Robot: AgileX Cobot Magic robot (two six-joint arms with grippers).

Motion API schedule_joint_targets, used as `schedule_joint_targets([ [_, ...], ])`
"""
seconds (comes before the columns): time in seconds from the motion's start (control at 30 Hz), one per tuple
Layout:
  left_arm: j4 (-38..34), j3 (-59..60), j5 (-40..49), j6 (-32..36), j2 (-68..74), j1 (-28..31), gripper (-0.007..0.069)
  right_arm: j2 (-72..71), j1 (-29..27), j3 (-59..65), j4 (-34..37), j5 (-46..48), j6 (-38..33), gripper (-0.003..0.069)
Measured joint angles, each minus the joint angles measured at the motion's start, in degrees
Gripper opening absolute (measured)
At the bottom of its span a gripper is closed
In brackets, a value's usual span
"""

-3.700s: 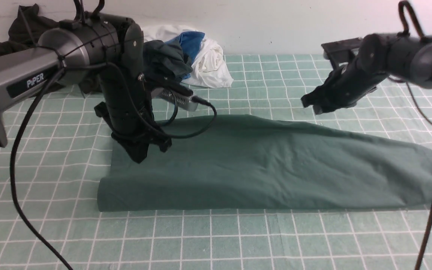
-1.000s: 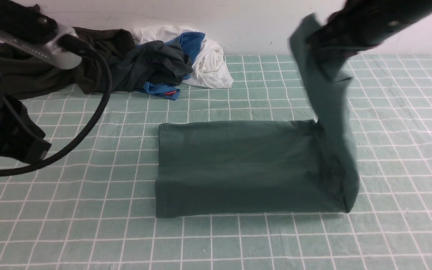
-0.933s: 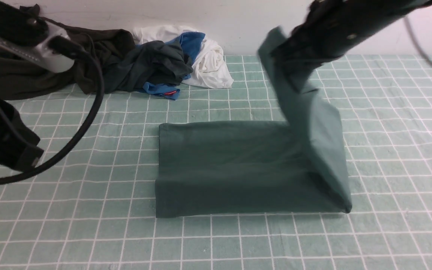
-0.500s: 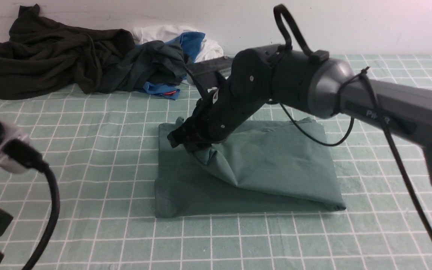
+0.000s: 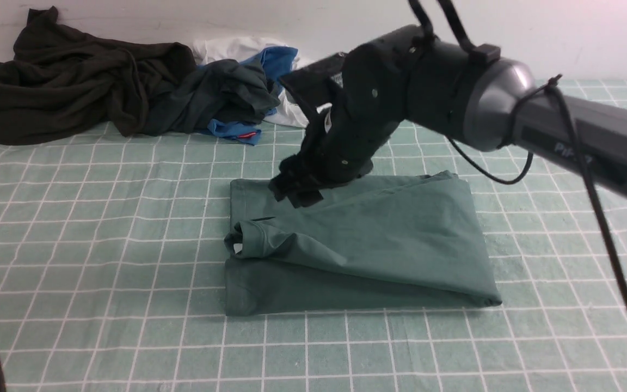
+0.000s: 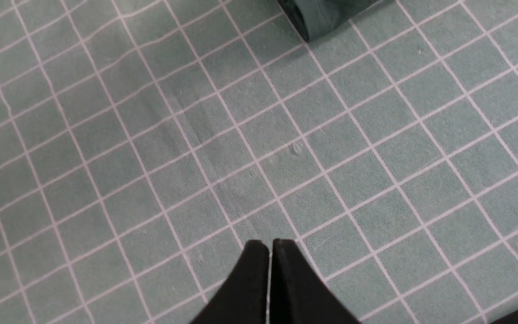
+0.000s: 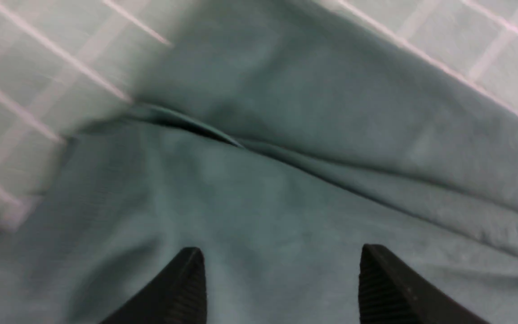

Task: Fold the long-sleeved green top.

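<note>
The green long-sleeved top [image 5: 379, 245] lies folded into a rough rectangle in the middle of the table, its upper layer slanting, with a rolled cuff end at the left [image 5: 240, 242]. My right gripper [image 5: 296, 194] hovers well above the top's far left part. It is open with nothing between its fingers, and in the right wrist view [image 7: 279, 258] only green cloth [image 7: 259, 135] lies under it. My left gripper [image 6: 270, 245] is shut and empty over bare tablecloth, with one corner of the top [image 6: 317, 15] ahead of it.
A very dark olive-black garment [image 5: 68, 81] is heaped at the back left. Beside it lies a dark grey-green garment [image 5: 226, 92] with blue and white cloth [image 5: 283, 62]. The checked green tablecloth [image 5: 101, 228] covers the table, and a wall closes off the far edge.
My right gripper swung the top's raised right end over to the left, laid it on the lower layer, opened and lifted a little. The left arm drew back out of the front view.
</note>
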Motion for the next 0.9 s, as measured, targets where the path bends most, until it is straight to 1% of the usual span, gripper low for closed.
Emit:
schedule_joint_targets([
  [0.1, 0.00, 3.97, -1.66, -1.66, -4.45, 0.00, -0.0004, 3.67, 0.32, 0.11, -0.13, 0.61, 1.19, 0.0405],
  [0.23, 0.00, 10.56, -6.33, -4.08, -11.87, 0.00, -0.0004, 6.26, 2.74, 0.18, 1.09, -0.55, 0.50, 0.0393],
  [0.37, 0.00, 14.32, -9.17, -6.53, -17.77, 0.00, -0.0004, 4.70, 4.05, -0.16, 0.95, -1.69, 0.24, 0.0390],
  [0.47, 0.00, 15.68, -10.81, -7.03, -21.19, 0.00, -0.0004, 1.21, 4.17, -0.21, -0.40, -0.30, 0.05, 0.0391],
  [0.6, 0.00, 16.51, -12.29, -7.07, -23.12, 0.00, -0.0004, -6.19, 4.17, 0.58, -1.71, 1.85, -1.18, 0.0391],
  [0.67, 0.06, 16.81, -13.18, -6.90, -23.68, 0.00, -0.0004, -14.82, 4.17, 4.31, -2.41, 1.60, -1.45, 0.0391],
  [0.73, 0.11, 16.86, -13.30, -6.82, -23.74, 0.00, -0.0004, -18.18, 4.17, 6.65, -2.71, 1.08, -1.45, 0.0391],
  [0.8, 0.16, 16.92, -13.35, -6.79, -23.74, 0.00, -0.0004, -27.84, 4.17, 15.50, -2.70, -1.99, -1.45, 0.0391],
  [0.83, 0.22, 16.92, -13.35, -6.79, -23.74, 0.00, -0.0004, -28.55, 4.17, 16.22, -2.70, -2.27, -1.45, 0.0391],
  [0.9, 0.22, 16.92, -13.35, -6.79, -23.74, 0.00, -0.0004, -37.98, 4.17, 25.61, -2.39, -5.94, -1.45, 0.0388],
])
